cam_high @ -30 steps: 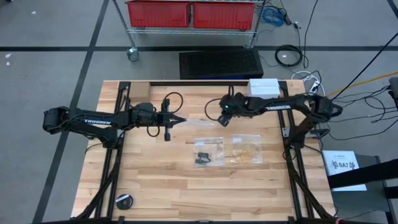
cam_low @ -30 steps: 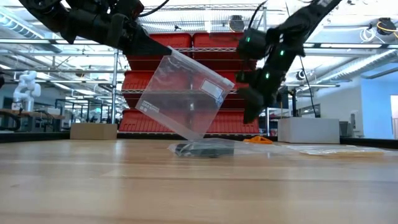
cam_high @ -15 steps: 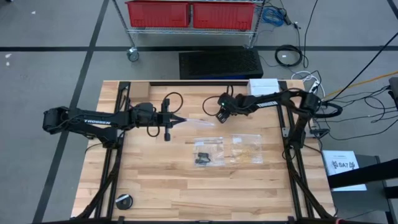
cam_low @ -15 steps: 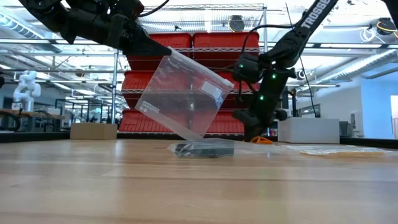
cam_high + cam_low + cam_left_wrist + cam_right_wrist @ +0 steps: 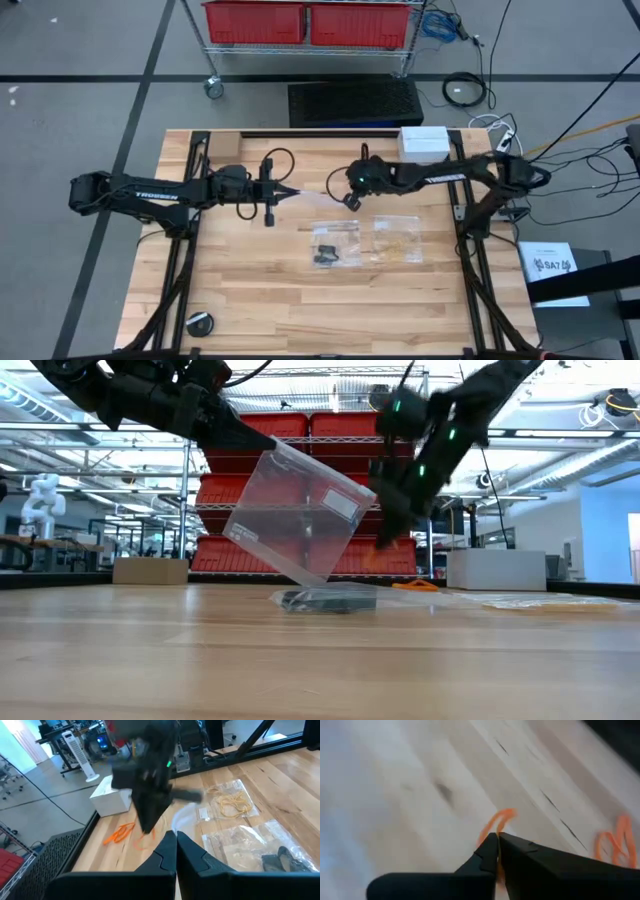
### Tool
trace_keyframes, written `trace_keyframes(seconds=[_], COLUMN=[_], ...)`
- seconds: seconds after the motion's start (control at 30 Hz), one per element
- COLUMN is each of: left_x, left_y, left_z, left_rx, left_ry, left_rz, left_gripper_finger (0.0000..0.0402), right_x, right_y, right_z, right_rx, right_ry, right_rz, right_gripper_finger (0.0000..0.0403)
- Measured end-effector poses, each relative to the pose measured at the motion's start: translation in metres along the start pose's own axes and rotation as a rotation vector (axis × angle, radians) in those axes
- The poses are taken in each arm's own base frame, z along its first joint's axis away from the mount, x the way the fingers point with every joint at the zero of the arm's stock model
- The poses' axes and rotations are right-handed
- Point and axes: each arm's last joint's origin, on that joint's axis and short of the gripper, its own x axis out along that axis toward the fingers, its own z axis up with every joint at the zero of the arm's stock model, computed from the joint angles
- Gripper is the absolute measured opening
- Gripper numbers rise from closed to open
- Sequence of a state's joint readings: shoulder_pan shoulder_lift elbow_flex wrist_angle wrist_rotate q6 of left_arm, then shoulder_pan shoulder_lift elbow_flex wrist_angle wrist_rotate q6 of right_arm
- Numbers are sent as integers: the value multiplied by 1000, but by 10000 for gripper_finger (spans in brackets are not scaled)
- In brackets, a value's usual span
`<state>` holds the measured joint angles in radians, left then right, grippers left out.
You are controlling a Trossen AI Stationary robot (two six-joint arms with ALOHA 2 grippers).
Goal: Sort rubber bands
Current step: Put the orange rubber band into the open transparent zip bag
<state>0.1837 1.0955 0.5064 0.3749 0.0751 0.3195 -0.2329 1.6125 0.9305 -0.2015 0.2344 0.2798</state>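
Two robot arms sorted rubber bands over a wooden bench (image 5: pixel 250 280).
The right hand (image 5: pixel 496 851), fingers pinched shut on an orange rubber band (image 5: pixel 496 824), hung above the bench's far edge, more orange bands (image 5: pixel 120 833) lying below. The left hand (image 5: pixel 175 851), closed, gripped a clear bag (image 5: pixel 295 510) in mid-air. Bags of black bands (image 5: pixel 326 250) and tan bands (image 5: pixel 397 240) lay mid-bench.
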Motion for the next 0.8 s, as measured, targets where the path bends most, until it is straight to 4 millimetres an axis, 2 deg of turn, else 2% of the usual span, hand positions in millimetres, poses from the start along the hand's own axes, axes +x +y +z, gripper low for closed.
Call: trace_keyframes(seconds=[0.23, 0.4, 0.57, 0.8], left_x=[0, 0, 0, 0], left_y=[0, 0, 0, 0], left_z=[0, 0, 0, 0], left_rx=[0, 0, 0, -1], left_ry=[2, 2, 1, 4], left_rz=[0, 1, 1, 1], left_gripper_finger=[0, 0, 0, 0], right_x=[-60, -90, -95, -86], right_y=[33, 59, 79, 91], right_z=[11, 25, 41, 57], right_rx=[-29, -86, -156, -252], right_ry=[-191, -317, -351, -333], right_rz=[102, 182, 212, 139], right_gripper_finger=[1, 1, 0, 0])
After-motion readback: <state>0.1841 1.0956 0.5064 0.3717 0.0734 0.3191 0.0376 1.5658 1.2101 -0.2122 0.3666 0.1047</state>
